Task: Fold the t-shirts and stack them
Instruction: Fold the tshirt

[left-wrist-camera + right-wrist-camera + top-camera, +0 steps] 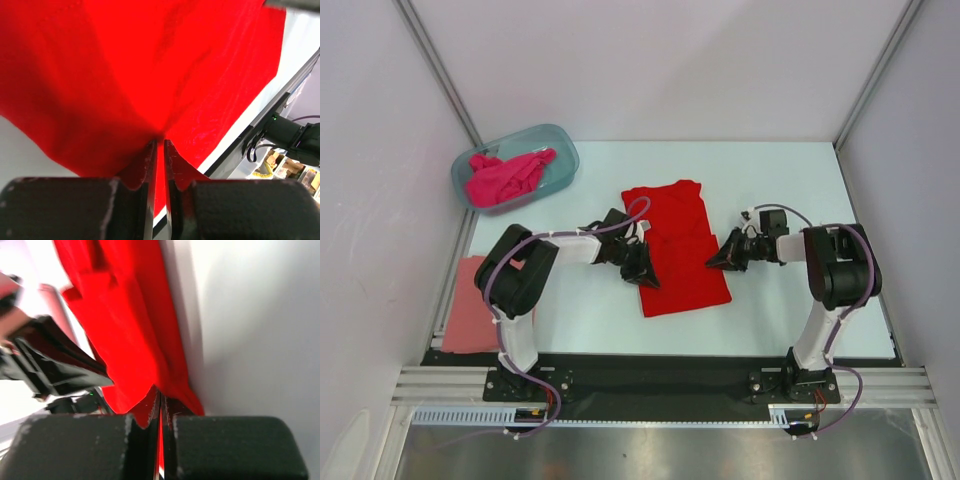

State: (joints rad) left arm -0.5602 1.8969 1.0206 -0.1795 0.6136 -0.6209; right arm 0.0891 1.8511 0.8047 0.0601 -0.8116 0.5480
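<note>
My left end effector [642,268] and right end effector [720,258], seen from above, sit at the left and right edges of the red t-shirt [675,235], mid-tabletop [790,190]. Left wrist: my fingers [80,210] pinch red cloth. Right wrist: fingers clamp its edge too.

You had even, bright light in the overhead view: sharp, with only faint shadows on the table [780,190]. Both wrist views were soft; the red t-shirt [150,65] glowed oversaturated, and your right wrist view smeared at its left edge — background blown white.
</note>
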